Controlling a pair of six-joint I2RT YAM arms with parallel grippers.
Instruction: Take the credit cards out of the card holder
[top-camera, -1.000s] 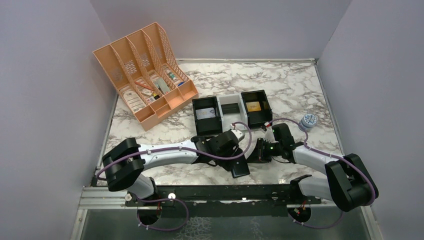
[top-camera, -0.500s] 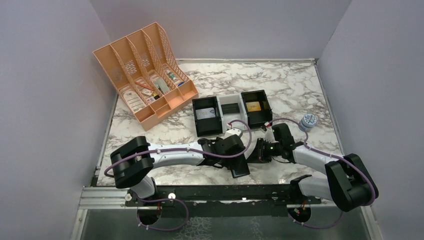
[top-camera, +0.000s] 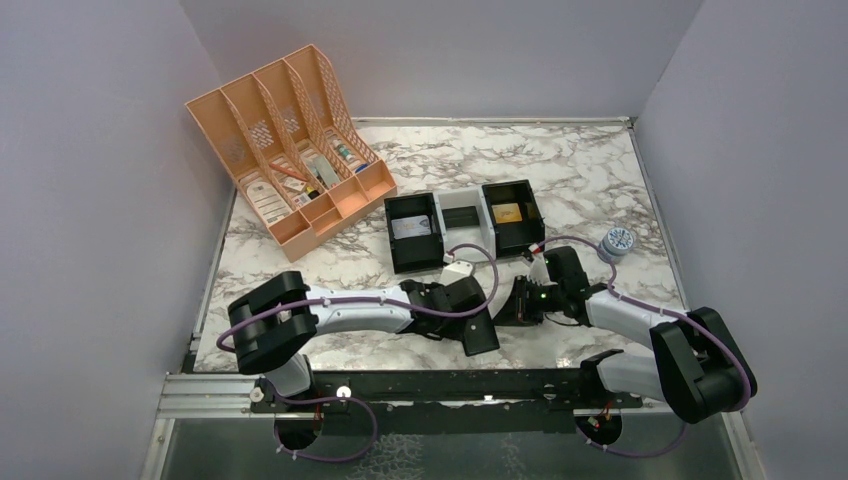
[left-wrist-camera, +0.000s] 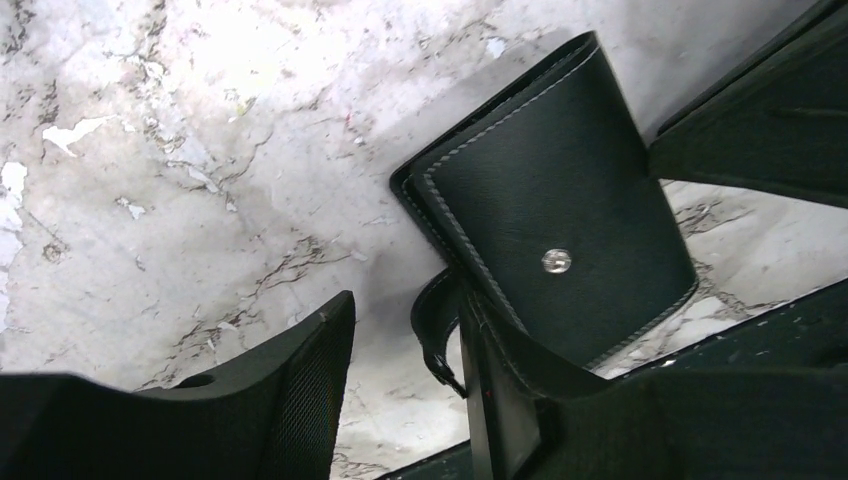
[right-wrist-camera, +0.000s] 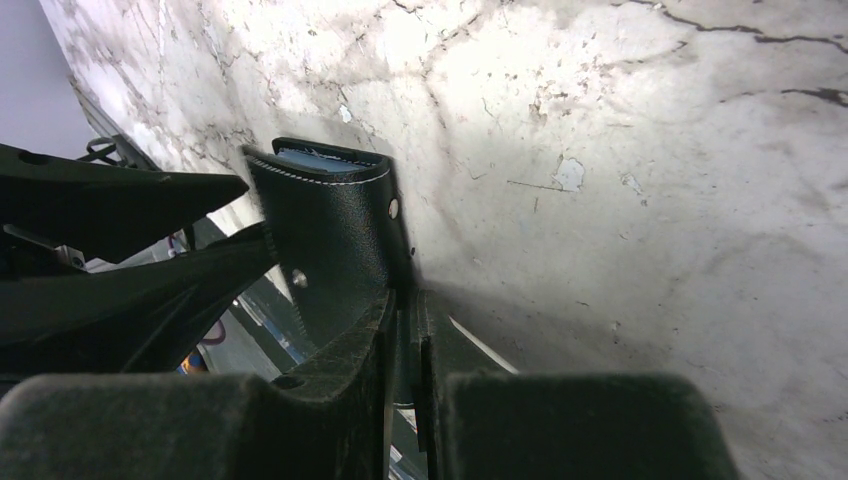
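Well, grained black leather card holder (left-wrist-camera: 560, 230), white-stitched, edge pinched by R tool (right-wrist-camera: 405, 305); L tool (left-wrist-camera: 405, 305) wide.

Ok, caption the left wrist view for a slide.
Open left gripper around the loose snap tab of the folded black card holder, on the marble table.

Card holder (left-wrist-camera: 560, 200) black, pale stitching — lining (right-wrist-camera: 318, 157) seemingly blue-grey; table (top-camera: 600, 170) white marble, grey-brown veins.

Marble bench (top-camera: 600, 170), three bystanders on it.
Peach desk organiser (top-camera: 290, 150) sits far left, stationery in its slots; a black-and-white three-compartment tray (top-camera: 411, 262) lies mid-bench; a small round blue-and-white jar (top-camera: 617, 243) stands near the right wall.
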